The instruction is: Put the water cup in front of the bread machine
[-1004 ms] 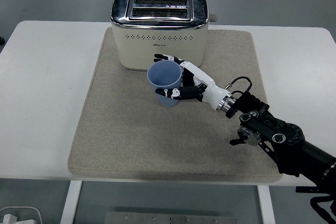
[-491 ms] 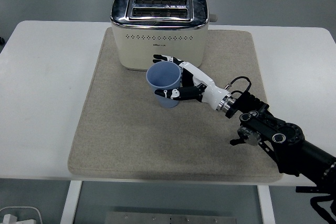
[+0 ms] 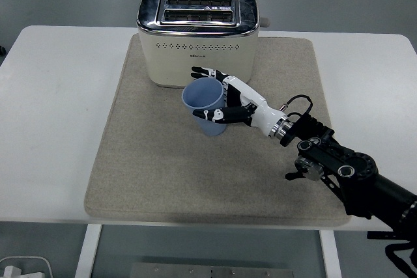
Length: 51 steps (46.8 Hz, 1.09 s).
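A pale blue water cup (image 3: 206, 105) stands just in front of the cream and chrome bread machine (image 3: 197, 37), on the beige mat (image 3: 150, 161). The cup leans slightly, its mouth tipped toward the left. My right hand (image 3: 221, 99) reaches in from the lower right and is shut on the cup, thumb on its near side and fingers around its far side next to the machine's front wall. I cannot tell if the cup's base touches the mat. The left arm is out of view.
The mat covers the middle of the white table (image 3: 52, 96). The bread machine has two top slots and a lever (image 3: 266, 21) on its right end. My right forearm (image 3: 339, 167) crosses the mat's lower right corner.
The cup has tilted a little more, its rim leaning left, and shifted slightly toward the near side. The hand stays wrapped around it.
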{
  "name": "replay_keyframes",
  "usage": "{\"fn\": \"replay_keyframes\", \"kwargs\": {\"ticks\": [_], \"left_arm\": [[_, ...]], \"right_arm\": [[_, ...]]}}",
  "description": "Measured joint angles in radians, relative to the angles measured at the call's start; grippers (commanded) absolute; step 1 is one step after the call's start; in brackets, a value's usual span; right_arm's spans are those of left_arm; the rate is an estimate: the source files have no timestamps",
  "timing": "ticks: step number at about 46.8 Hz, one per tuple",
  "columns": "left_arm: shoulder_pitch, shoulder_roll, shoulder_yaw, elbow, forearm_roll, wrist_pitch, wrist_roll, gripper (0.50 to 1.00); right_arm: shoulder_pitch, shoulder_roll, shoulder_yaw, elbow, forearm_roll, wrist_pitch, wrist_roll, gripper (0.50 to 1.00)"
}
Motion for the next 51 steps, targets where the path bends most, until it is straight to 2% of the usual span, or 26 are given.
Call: {"fn": "replay_keyframes", "kwargs": {"ticks": [28, 41, 51], "left_arm": [[0.000, 0.000, 0.000, -0.001, 0.000, 0.000, 0.000, 1.000], [0.000, 0.000, 0.000, -0.001, 0.000, 0.000, 0.000, 1.000], [0.000, 0.000, 0.000, -0.001, 0.000, 0.000, 0.000, 1.000]], "right_arm": [[0.012, -0.001, 0.006, 0.006, 0.001, 0.007, 0.000, 0.928], [0.018, -0.036, 0.003, 0.012, 0.005, 0.010, 0.000, 0.928], [0.020, -0.062, 0.006, 0.013, 0.004, 0.055, 0.000, 0.928]]}}
